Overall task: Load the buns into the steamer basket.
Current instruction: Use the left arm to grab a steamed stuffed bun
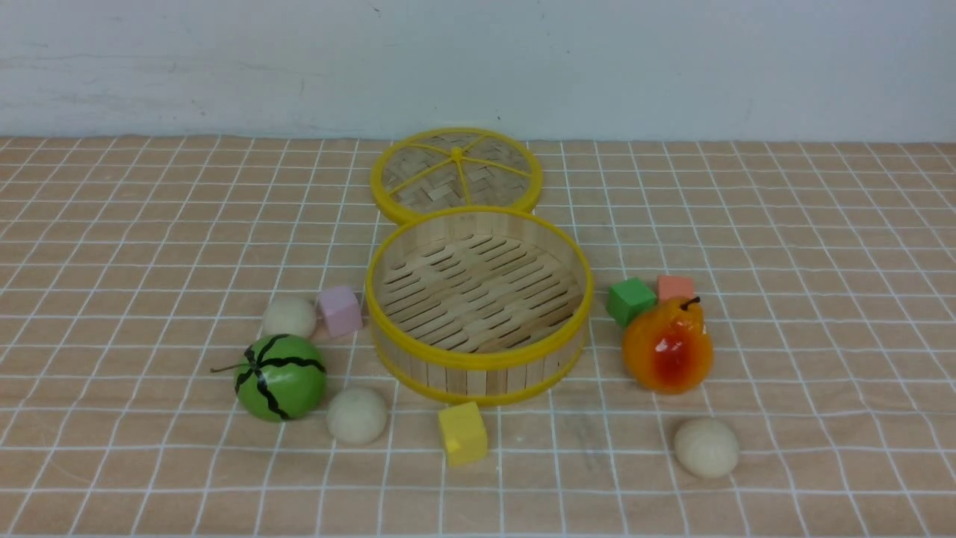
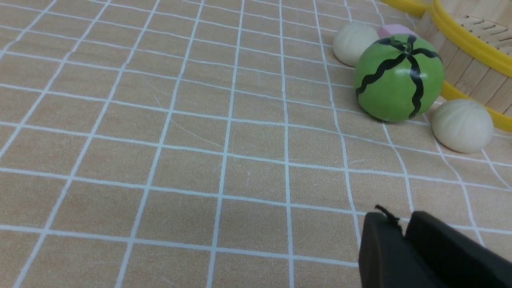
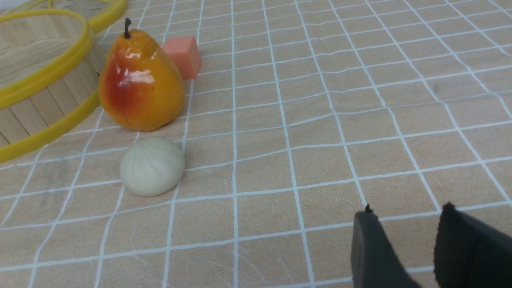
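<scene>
Right wrist view: right gripper (image 3: 408, 210) spread, empty; left gripper (image 2: 402, 218) nearly pressed together. Centre on bench-front bun (image 3: 152, 166), clear of pear (image 3: 138, 80).

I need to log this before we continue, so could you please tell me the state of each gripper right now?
Left gripper: jaws closed, holding nothing.
Right gripper: jaws open, holding nothing.

Bright, even light; shadows are faint and short. White glare sits on the glossy pear (image 1: 667, 347), three o'clock from the steamer basket (image 1: 478, 360). Front view looks slightly soft.
</scene>
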Robot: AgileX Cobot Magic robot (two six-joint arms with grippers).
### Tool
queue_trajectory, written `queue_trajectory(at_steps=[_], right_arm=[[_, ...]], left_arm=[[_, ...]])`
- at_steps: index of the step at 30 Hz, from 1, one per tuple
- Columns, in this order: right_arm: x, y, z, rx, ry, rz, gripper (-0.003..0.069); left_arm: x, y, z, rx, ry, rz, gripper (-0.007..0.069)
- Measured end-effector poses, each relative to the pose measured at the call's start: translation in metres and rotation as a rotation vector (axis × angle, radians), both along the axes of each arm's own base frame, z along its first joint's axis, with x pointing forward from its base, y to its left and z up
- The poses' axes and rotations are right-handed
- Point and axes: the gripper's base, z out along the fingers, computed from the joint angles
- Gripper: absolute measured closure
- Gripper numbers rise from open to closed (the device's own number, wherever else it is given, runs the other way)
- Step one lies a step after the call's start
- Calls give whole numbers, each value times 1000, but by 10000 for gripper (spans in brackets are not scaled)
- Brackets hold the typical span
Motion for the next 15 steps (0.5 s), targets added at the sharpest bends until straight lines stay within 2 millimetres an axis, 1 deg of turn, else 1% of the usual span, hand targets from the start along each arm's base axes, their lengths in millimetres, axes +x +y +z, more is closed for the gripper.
queue_trajectory(at_steps=[6, 15], right_arm=[[0, 0, 0, 0, 0, 0, 419], [0, 0, 0, 0, 0, 0, 419]], left_arm=[[1, 0, 2, -3, -22, -4, 533], [2, -2, 11, -30, -117, -19, 533]])
